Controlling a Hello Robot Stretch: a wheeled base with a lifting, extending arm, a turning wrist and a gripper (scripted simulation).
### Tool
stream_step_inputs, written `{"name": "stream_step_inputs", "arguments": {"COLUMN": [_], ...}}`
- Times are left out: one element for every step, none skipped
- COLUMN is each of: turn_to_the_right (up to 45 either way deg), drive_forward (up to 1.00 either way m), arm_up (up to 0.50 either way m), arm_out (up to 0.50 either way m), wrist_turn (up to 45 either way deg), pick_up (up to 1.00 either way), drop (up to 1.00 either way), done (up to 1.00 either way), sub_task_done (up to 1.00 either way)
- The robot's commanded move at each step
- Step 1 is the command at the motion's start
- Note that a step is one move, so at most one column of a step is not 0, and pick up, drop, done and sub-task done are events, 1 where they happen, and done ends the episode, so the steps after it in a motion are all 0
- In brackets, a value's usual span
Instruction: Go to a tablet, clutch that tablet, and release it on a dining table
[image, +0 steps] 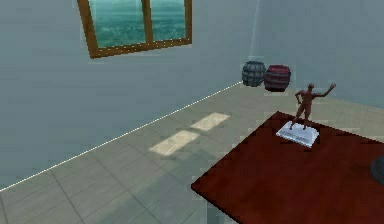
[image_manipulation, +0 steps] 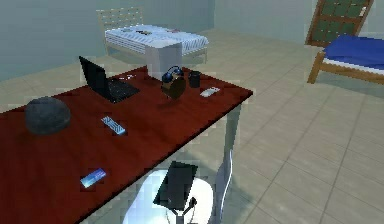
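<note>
Arm side view: dark flat tablet (image_manipulation: 178, 183) just off near edge of red table (image_manipulation: 150, 125), over white round shape (image_manipulation: 207, 190). Gripper (image_manipulation: 190, 206) at tablet's near end; it holds tablet.

I saw the tablet (image_manipulation: 178, 184) as a thin black slab, slightly tilted, just off the near edge of the dining table (image_manipulation: 170, 130), its glossy top dark red.
</note>
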Motion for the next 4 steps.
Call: {"name": "stream_step_inputs", "arguments": {"turn_to_the_right": [0.0,0.0,0.0,0.0], "drive_forward": [0.0,0.0,0.0,0.0], "arm_up": [0.42,0.0,0.0,0.0], "arm_out": [0.0,0.0,0.0,0.0], "wrist_turn": [0.0,-45.0,-45.0,-45.0], "pick_up": [0.0,0.0,0.0,0.0], "drop": [0.0,0.0,0.0,0.0], "done": [0.0,0.0,0.0,0.0], "sub_task_done": [0.0,0.0,0.0,0.0]}}
